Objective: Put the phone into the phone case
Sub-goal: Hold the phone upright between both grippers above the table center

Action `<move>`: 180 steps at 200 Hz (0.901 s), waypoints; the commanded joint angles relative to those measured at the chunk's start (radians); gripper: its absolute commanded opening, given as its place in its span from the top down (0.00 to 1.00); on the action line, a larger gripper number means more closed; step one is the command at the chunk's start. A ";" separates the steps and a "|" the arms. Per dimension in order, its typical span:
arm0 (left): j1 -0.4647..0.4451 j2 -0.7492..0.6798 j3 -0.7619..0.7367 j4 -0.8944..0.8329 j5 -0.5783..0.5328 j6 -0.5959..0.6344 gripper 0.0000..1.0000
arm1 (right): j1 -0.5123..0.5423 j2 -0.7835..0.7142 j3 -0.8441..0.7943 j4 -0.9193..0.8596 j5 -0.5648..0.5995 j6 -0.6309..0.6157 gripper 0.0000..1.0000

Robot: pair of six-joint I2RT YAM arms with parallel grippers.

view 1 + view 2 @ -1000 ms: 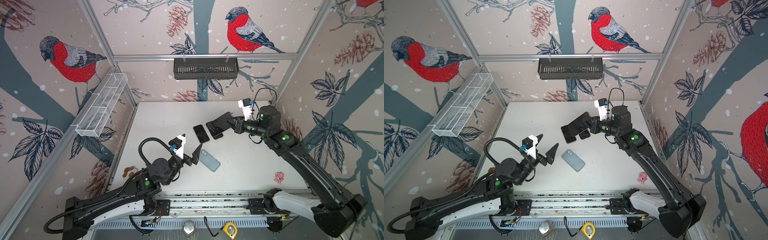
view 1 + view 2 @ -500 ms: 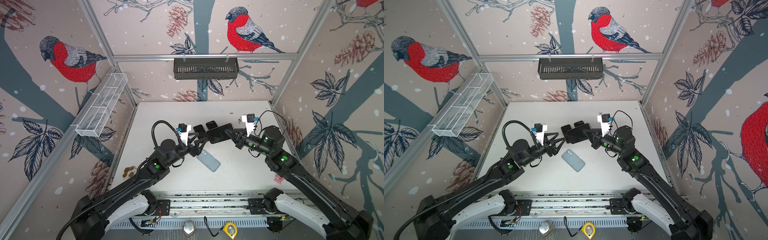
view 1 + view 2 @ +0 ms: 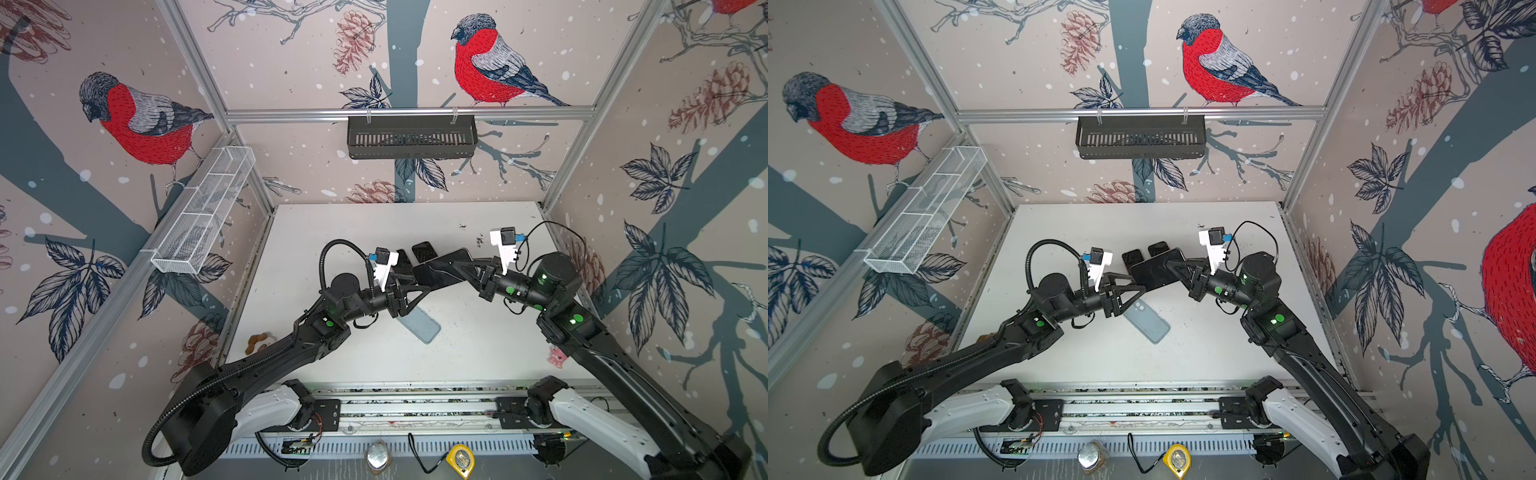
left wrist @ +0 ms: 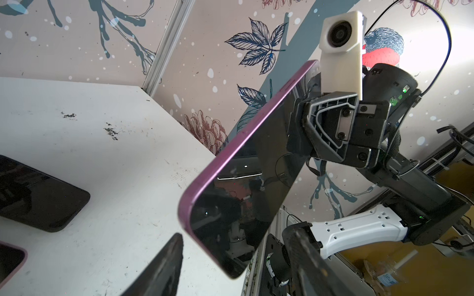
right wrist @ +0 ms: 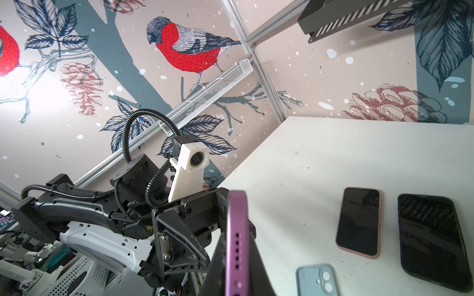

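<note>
Grips purple phone (image 4: pixel 243 184) shut-fast in right gripper (image 3: pixel 455 268), aloft over white table (image 3: pixel 478 353); brackets its free end with part-open left gripper (image 4: pixel 237 234); bird-print walls (image 3: pixel 478 75).

One purple phone (image 5: pixel 237 256), edge-on, clamped in right gripper (image 5: pixel 238 235). Flat on white table (image 5: pixel 333 153): light blue phone case (image 5: pixel 316 280), pink-edged phone (image 5: pixel 357 221), black phone (image 5: pixel 433 238).

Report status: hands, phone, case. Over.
Right hand shut on purple phone, held off the table. Left hand straddles its free end, grip unconfirmed. Blue case flat on table below, nothing on it; two other phones beyond.
</note>
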 commanded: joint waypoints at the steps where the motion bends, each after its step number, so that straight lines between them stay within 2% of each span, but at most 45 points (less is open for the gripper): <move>1: 0.007 0.000 0.009 0.091 0.029 -0.024 0.35 | -0.016 -0.008 -0.012 0.117 -0.063 0.063 0.99; 32: 0.008 0.023 0.011 0.167 0.084 -0.066 0.47 | -0.042 -0.002 -0.073 0.260 -0.119 0.185 1.00; 59: 0.010 0.037 0.011 0.209 0.111 -0.096 0.50 | -0.052 0.010 -0.086 0.292 -0.137 0.212 0.99; 116: 0.011 0.045 0.029 0.242 0.144 -0.121 0.92 | -0.058 0.015 -0.090 0.291 -0.145 0.217 0.99; 123: 0.015 0.043 0.032 0.236 0.148 -0.118 0.96 | -0.061 0.018 -0.086 0.283 -0.151 0.213 0.93; 130: 0.024 0.039 0.038 0.223 0.155 -0.112 1.00 | -0.068 0.019 -0.080 0.265 -0.158 0.201 0.78; 137: 0.037 0.033 0.048 0.193 0.165 -0.099 1.00 | -0.077 0.017 -0.069 0.230 -0.162 0.177 0.64; 157: 0.093 -0.003 0.100 0.014 0.190 -0.013 1.00 | -0.116 0.008 -0.029 0.065 -0.142 0.081 0.40; 180: 0.174 -0.034 0.176 -0.244 0.247 0.133 1.00 | -0.172 0.022 0.005 -0.110 -0.177 -0.015 0.33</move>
